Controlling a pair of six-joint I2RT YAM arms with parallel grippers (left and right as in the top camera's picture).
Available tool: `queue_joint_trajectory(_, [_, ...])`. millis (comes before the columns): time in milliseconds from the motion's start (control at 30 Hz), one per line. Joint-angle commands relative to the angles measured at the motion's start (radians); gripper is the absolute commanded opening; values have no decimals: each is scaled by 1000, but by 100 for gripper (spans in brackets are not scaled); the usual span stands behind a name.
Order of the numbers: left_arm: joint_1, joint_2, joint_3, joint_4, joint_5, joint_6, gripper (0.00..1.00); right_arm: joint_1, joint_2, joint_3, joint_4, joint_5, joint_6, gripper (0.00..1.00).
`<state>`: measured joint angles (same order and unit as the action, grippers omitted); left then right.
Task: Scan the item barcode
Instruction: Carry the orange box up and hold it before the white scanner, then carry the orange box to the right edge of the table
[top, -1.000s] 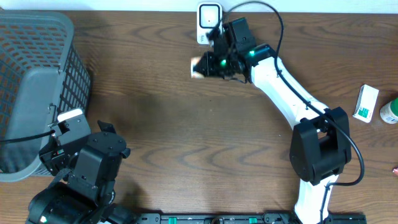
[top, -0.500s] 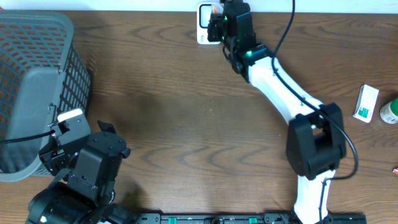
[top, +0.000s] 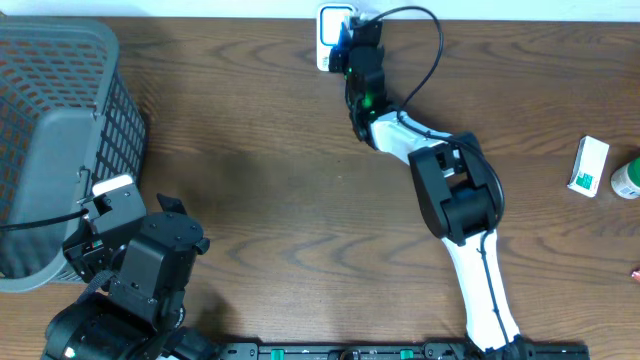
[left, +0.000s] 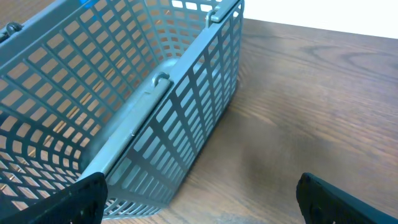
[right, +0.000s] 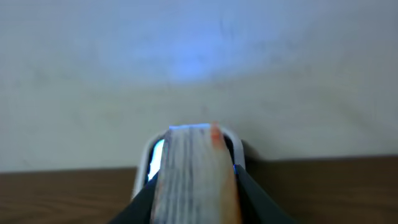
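Where a second ago the right gripper (top: 351, 42) held the small box (right: 196, 171) in front of the scanner (top: 328, 24) and a little to its left, the overhead view now shows the arm reaching straight at the scanner. The wrist covers the scanner's right edge and hides the box. The left gripper (left: 199, 204), far from the scanner beside the basket (top: 60, 45), has not moved.

In the left wrist view its fingers (left: 81, 199) stand wide apart with nothing between them.

In the right wrist view the box sits edge-on between the two dark fingers (right: 252, 199), held up above the scanner, whose blue light glows around it. The picture is blurred, so the fingers seem to grip the box, though I cannot tell how firmly.

Judging by this, the barcode is being presented and the scan is probably under way.
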<state>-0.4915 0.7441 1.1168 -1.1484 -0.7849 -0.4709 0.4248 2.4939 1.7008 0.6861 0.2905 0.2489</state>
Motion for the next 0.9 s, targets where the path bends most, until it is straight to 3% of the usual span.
queue_joint_trajectory(0, [5,-1,6,-2,-12,5,97,2,26,31,6,31,-23,27])
queue_joint_trajectory(267, [5,-1,6,-2,-12,5,97,3,20,106,-12,35,-134,29])
queue_joint_trajectory(467, [5,0,6,-2,-12,5,97,12,-93,134,-237,79,-142,23])
queue_joint_trajectory(633, [5,-1,6,-2,-12,5,97,4,-294,134,-586,78,-142,21])
queue_joint_trajectory(733, [5,-1,6,-2,-12,5,97,-13,-443,134,-852,79,-129,25])
queue_joint_trajectory(867, [5,0,6,-2,-12,5,97,-60,-622,134,-1218,80,-130,23])
